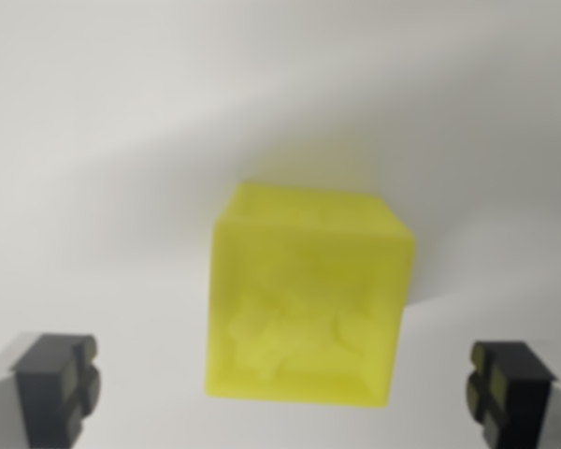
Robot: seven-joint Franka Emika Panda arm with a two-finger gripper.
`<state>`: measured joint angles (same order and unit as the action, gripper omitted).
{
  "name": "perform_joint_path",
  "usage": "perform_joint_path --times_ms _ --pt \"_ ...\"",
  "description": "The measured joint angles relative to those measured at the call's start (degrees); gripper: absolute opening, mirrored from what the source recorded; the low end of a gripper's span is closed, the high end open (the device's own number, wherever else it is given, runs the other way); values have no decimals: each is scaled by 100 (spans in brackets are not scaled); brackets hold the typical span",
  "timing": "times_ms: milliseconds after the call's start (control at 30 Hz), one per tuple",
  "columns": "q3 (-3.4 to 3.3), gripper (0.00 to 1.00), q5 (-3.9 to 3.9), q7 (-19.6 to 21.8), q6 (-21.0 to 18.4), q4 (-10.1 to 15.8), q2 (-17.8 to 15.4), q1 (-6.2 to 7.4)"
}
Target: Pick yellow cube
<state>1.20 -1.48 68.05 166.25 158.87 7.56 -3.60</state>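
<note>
A yellow cube (309,299) fills the middle of the wrist view, blurred by closeness, resting on a pale white surface (122,122). Its facing side shows a faint embossed pattern. My gripper (285,388) is open: the dark left fingertip (56,383) stands at the bottom left corner and the dark right fingertip (510,388) at the bottom right corner. The cube lies between the two fingers with a clear gap on each side, touching neither. The lower part of the cube sits level with the fingertips.
The pale surface spreads all around the cube, with a soft shadow band running across it above and to the wrist view's right of the cube.
</note>
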Motion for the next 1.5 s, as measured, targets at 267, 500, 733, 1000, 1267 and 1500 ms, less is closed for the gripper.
perform_joint_path --times_ms 267,500,733,1000,1267,1500 --pt "4 100 39 130 299 150 134 -13" --pt "-2 100 31 139 393 134 248 -11" --pt "-14 100 -63 211 702 54 640 -22" --pt "-47 100 -226 336 1038 -63 1091 -26" --pt "-11 0 -802 772 1149 -124 1262 -203" --pt "87 0 -692 677 948 -45 982 -274"
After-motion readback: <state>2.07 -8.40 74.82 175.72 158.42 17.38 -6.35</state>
